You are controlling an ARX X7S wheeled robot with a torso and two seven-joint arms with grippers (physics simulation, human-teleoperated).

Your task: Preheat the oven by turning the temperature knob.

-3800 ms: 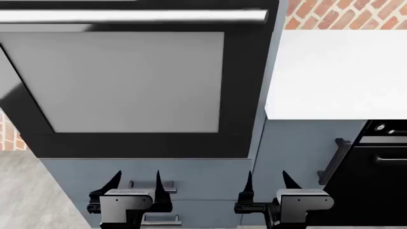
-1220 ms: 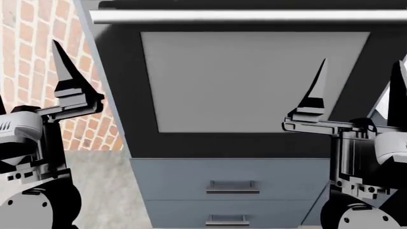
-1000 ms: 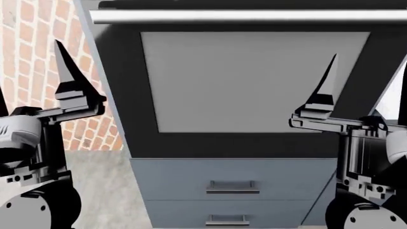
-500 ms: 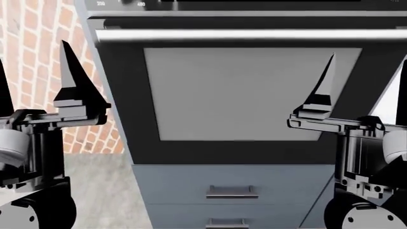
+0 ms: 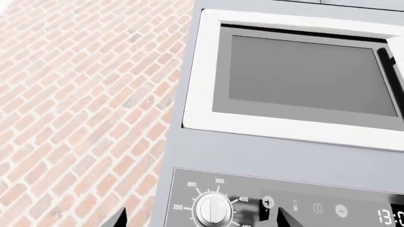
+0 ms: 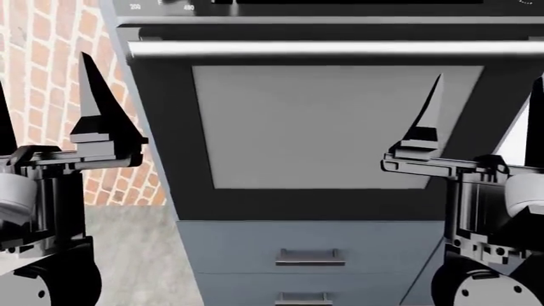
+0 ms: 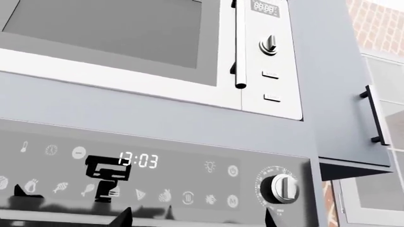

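Brick wall [image 6: 38, 95] at far left of the head view, running down to a grey floor [image 6: 136, 255].

My left gripper [image 6: 42, 83] is raised in front of that brick, off the oven's left edge. Two black fingers point up with a wide gap between them: jaws released, nothing held. In the left wrist view only the two fingertips [image 5: 118, 217] show at the frame edge, well apart.

The oven [image 6: 323, 127] fills the middle of the head view: black front, big grey glass window, long silver bar handle [image 6: 340, 48] across the top of the door. Below it, a grey-blue drawer [image 6: 310, 245] with a short metal pull [image 6: 310, 257], and a second pull beneath.

The oven's control panel is barely in the head view, at the top edge. The left wrist view catches its left end: a round silver temperature knob [image 5: 213, 209] ringed with white numbers, 250 through 400 legible. The knob sits between my left fingertips in that picture, not touched. Above the panel is a white-framed microwave [image 5: 296, 80].

The right wrist view shows the panel's right end: white icons, a clock display [image 7: 137, 161] reading 13:03, and a second knob [image 7: 283, 187] near the right corner.

My right gripper [image 6: 480, 118] is raised before the oven door's right side, fingers spread, jaws released, empty.
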